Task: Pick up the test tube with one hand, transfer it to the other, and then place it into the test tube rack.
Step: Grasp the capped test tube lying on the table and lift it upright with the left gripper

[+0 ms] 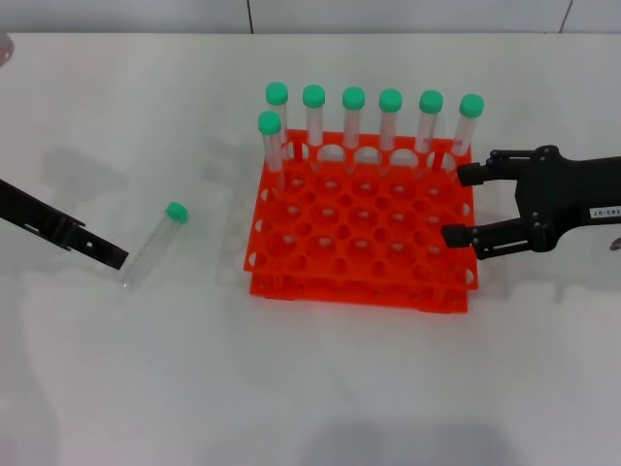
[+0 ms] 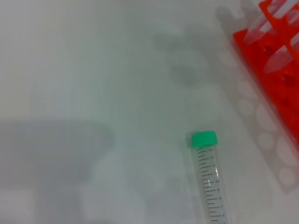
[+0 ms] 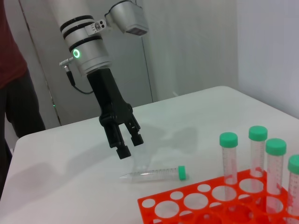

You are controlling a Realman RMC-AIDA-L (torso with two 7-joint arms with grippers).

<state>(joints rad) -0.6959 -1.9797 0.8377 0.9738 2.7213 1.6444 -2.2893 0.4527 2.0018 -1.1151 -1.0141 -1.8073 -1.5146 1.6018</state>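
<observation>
The test tube (image 1: 153,245) lies on the white table left of the rack, its green cap pointing toward the back; it also shows in the left wrist view (image 2: 210,186) and the right wrist view (image 3: 152,175). My left gripper (image 1: 116,257) hovers just above the tube's bottom end, and the right wrist view shows this gripper (image 3: 129,145) wide open with nothing in it. The orange test tube rack (image 1: 359,286) stands mid-table. My right gripper (image 1: 459,205), with the white label, is open and empty beside the rack's right edge.
Several green-capped tubes (image 1: 353,121) stand upright in the rack's back row, with one more (image 1: 270,146) in the second row at the left. A person in a dark red top (image 3: 9,46) stands beyond the table's left end.
</observation>
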